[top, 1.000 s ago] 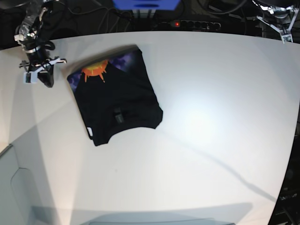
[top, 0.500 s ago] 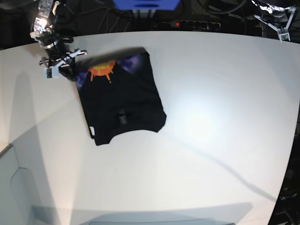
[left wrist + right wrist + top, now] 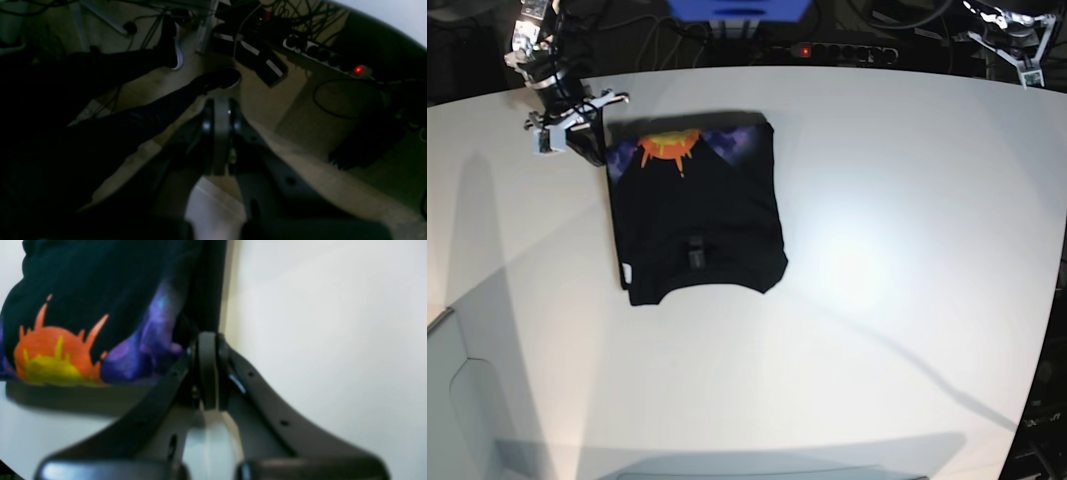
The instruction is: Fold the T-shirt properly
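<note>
The T-shirt (image 3: 695,225) lies folded into a dark block on the white counter (image 3: 877,250), toward the far left. Its far edge shows an orange sun (image 3: 667,148) with purple-blue print (image 3: 739,143) beside it. A small white tag (image 3: 629,273) sits on its near left edge. A little dark lump (image 3: 694,252) rests on the plain black part; what it is cannot be made out.

The right gripper (image 3: 579,137) is at the shirt's far left corner. In the right wrist view its fingers (image 3: 206,370) are pressed tight together, right against the purple print. The cloth there is blurry, so it is hard to tell if any of it is pinched between them.

The left gripper (image 3: 1025,48) is far off at the far right corner, past the counter's edge, and partly cut off by the picture's edge. In the left wrist view its fingers (image 3: 218,133) are closed with nothing in them. That view is very dark. It shows the floor, a person's legs, tangled cables (image 3: 300,20) and a power strip (image 3: 325,56) with a red light (image 3: 358,70). The shirt is not seen there.
</note>
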Robot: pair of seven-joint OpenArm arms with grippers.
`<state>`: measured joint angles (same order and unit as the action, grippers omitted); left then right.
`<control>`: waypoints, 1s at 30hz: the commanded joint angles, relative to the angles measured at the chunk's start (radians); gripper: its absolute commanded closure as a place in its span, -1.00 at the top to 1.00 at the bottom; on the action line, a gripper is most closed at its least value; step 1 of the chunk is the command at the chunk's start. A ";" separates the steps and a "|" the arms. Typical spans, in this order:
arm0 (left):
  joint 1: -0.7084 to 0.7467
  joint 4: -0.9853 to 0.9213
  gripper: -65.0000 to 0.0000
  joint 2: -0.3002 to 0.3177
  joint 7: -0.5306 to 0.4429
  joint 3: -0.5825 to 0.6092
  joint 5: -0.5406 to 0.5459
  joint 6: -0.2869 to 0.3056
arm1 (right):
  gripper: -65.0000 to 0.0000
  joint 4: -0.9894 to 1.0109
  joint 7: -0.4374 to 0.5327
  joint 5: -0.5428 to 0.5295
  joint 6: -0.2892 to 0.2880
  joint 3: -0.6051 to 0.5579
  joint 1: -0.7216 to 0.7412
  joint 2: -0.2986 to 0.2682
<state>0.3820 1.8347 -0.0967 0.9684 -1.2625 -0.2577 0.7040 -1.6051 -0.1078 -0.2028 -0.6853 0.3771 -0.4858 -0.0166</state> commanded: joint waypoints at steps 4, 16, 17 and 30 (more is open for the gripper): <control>0.008 0.004 -1.00 0.013 -0.002 -0.006 -0.004 -0.006 | -1.00 -0.018 0.033 -0.017 -0.013 0.000 -0.024 0.025; 0.008 0.004 -1.00 0.013 -0.002 -0.006 -0.004 -0.006 | -1.00 -0.013 0.035 -0.017 -0.013 0.003 -0.043 0.022; 0.010 0.003 -1.00 0.013 -0.002 -0.006 -0.004 -0.006 | -1.00 -0.016 0.035 -0.017 -0.013 0.024 -0.043 0.023; 0.087 -0.413 -1.00 0.038 -0.214 0.002 -0.015 -0.006 | -1.00 -0.140 0.024 -0.024 -0.013 0.239 -0.319 0.080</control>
<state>0.4618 1.4086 -0.0669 0.7540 -1.2549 -0.2676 0.7010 -1.7302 -0.1040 -0.2111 -0.6857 0.6109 -0.7929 0.0700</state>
